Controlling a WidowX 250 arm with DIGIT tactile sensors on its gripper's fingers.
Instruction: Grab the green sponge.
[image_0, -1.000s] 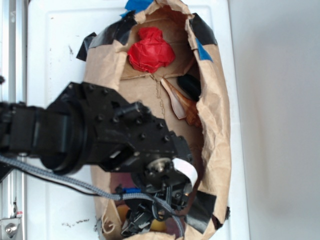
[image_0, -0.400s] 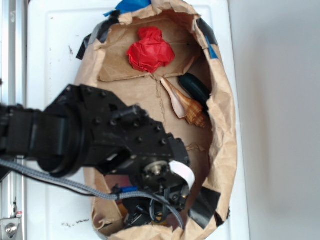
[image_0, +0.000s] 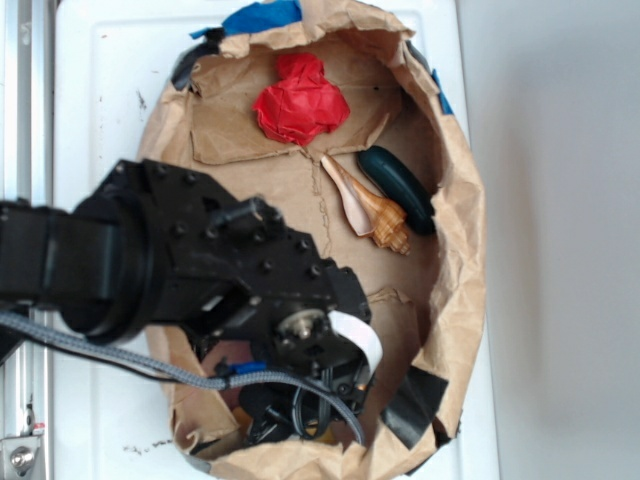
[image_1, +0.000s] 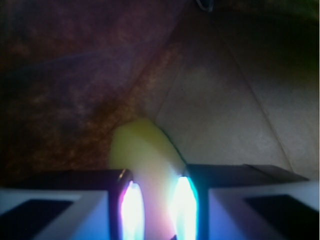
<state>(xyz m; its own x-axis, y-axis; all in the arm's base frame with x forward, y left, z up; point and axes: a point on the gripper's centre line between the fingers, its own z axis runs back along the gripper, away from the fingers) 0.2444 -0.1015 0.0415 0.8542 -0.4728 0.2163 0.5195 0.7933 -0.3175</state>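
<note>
In the wrist view the green sponge (image_1: 142, 145), a soft yellow foam block, is pinched between my two fingers, and its rounded end sticks out past them. My gripper (image_1: 156, 186) is shut on it, over the brown paper floor of the bag. In the exterior view the gripper (image_0: 290, 415) is low at the near end of the bag. There my black arm (image_0: 180, 260) hides the sponge.
A crumpled brown paper bag (image_0: 462, 250) lies open on the white table (image_0: 110, 90). Inside it are a red paper wad (image_0: 300, 98), a dark green oblong (image_0: 398, 188) and a tan shell (image_0: 368, 210). Black tape (image_0: 412, 405) patches the bag's rim.
The bag's right wall has spread outward, uncovering the dark green oblong and the shell. My arm has shifted slightly left and up with the gripper still low in the bag.
</note>
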